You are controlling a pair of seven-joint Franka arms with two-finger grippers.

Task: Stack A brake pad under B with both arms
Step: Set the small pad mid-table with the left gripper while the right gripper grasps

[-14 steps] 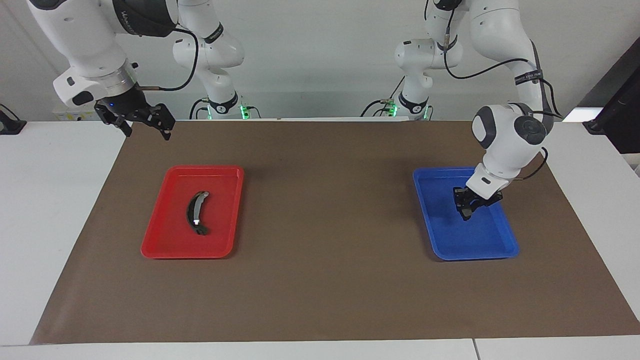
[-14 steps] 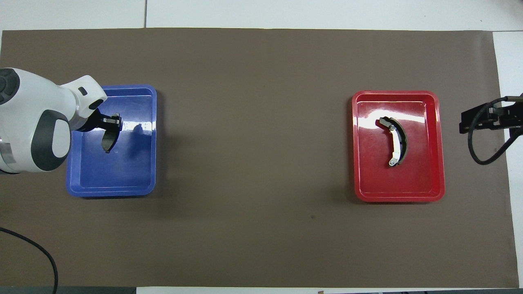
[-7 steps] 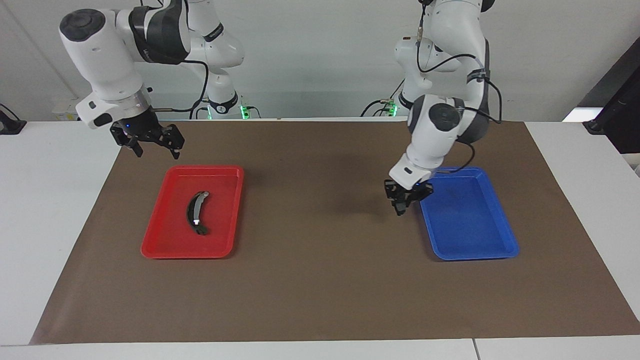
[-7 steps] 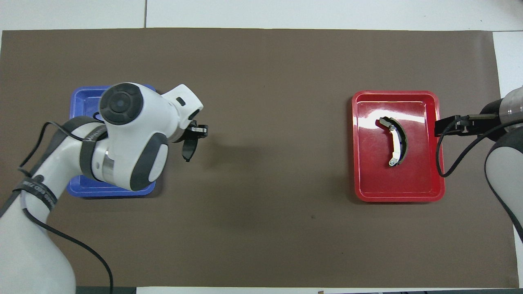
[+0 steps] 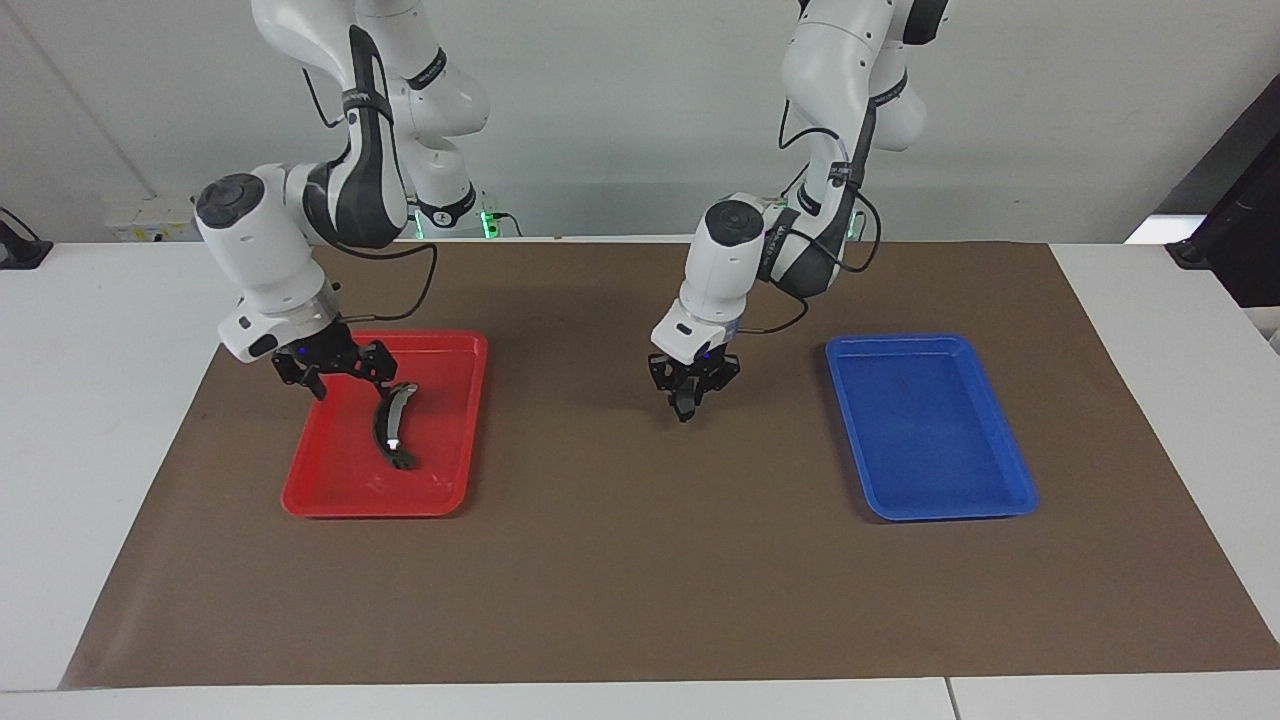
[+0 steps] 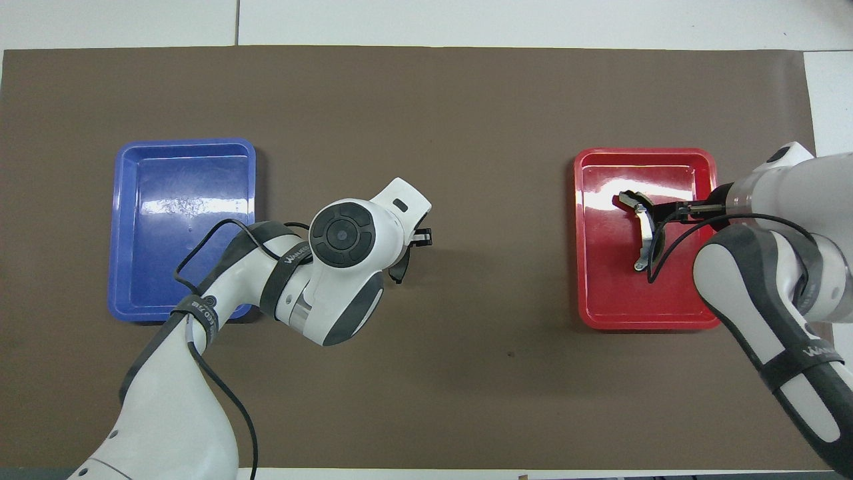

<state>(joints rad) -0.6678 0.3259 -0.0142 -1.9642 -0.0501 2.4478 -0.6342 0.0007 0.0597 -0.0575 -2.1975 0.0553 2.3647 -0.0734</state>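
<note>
**A:** What has moved?

**B:** Both arms have swung in. The left tool has left the blue tray and hangs over mid-bench, clenched on A brake pad. The right tool, fingers spread, now hangs over the red tray.

**A:** And B?

**B:** It lies in the red tray, long axis 12-to-6 in the facing view. The right tool is at its 11 o'clock, so that arm is far nearer.

**A:** Do the views differ?

**B:** Overhead lays that tool across B. Facing shows it seemingly just clear.
</note>
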